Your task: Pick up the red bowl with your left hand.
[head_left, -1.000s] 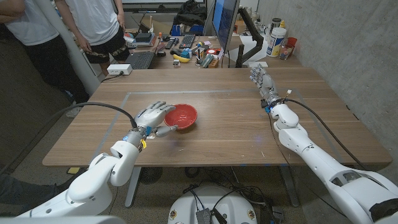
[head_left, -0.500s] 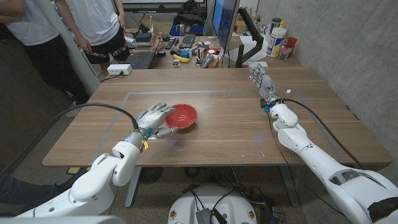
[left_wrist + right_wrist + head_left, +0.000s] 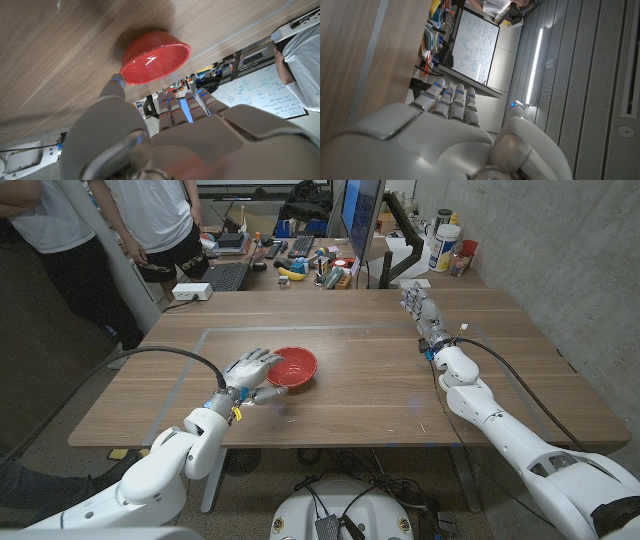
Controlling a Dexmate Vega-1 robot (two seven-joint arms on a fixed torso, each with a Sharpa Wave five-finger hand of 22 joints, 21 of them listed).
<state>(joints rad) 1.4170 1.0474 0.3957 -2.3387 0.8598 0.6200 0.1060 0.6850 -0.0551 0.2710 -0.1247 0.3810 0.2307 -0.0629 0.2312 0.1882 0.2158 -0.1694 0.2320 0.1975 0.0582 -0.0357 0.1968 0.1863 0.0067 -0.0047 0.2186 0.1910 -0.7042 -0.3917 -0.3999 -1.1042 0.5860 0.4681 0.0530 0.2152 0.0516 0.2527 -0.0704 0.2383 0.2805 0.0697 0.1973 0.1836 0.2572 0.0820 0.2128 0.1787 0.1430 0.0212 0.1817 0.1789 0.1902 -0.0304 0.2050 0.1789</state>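
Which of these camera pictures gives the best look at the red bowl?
The left wrist view: the red bowl is large there, rim and outer wall clear. The head view shows it small, beside the left hand. The right wrist view looks elsewhere.

Big smooth white arms w/ black cables. Left hand (image 3: 250,370) & right hand (image 3: 419,308): grey, tiny blue lights.

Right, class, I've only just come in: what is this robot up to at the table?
The robot is reaching for a red bowl on the wooden table with its left hand. The hand is open at the bowl's near rim, fingers spread beside it, and has not gripped it; the bowl sits on the table. The right hand is open near the table's far right, holding nothing.
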